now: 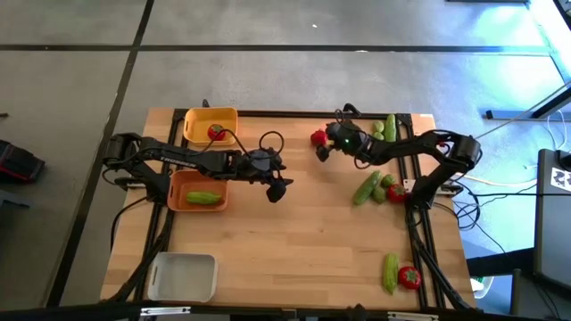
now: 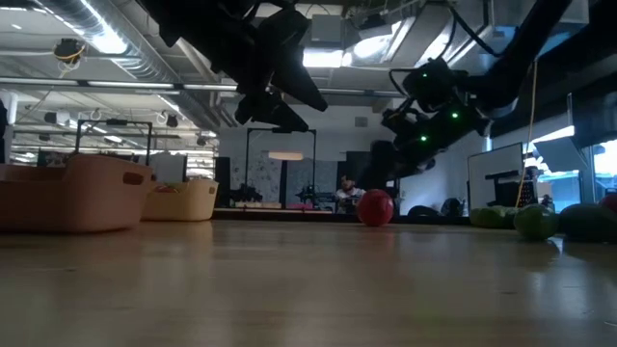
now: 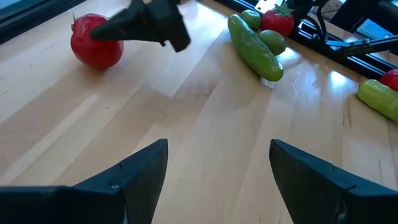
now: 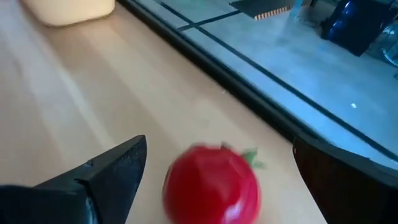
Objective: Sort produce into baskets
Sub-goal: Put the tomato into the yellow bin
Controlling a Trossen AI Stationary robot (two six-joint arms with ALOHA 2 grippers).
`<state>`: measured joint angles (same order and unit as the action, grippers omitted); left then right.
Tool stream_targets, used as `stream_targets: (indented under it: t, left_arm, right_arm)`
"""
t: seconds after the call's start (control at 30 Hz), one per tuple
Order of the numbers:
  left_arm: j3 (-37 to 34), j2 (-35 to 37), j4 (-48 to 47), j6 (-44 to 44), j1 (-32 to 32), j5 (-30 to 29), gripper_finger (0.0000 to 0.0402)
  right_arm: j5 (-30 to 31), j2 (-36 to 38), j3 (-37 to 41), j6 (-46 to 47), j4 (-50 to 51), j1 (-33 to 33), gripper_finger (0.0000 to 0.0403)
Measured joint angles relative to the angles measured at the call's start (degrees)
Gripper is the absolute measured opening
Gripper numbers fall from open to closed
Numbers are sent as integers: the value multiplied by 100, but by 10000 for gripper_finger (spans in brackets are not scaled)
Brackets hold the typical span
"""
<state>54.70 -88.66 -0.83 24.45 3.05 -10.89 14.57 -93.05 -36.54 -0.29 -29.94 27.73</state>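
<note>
A small red round tomato [image 1: 318,137] lay at twelve o'clock; three shallow plastic baskets [image 1: 197,190] stood at nine o'clock.

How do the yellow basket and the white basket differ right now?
The yellow basket sits at the table's far edge on the left arm's side; the white basket sits at the near edge on the same side. The yellow basket holds a red tomato; the white basket holds nothing. Both are shallow plastic trays with rounded corners, of similar size, and no claw touches either.
</note>
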Motion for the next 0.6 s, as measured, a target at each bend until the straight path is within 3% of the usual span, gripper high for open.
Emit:
stream_targets:
  t: [0.3, 0.6]
  left_arm:
    - [0, 0, 13, 8, 0, 0, 276]
    - [0, 0, 26, 26, 11, 0, 276]
  right_arm:
    - [255, -587, -479, 313, 1255, 0, 394]
    - [421, -663, -489, -3, 981, 9, 388]
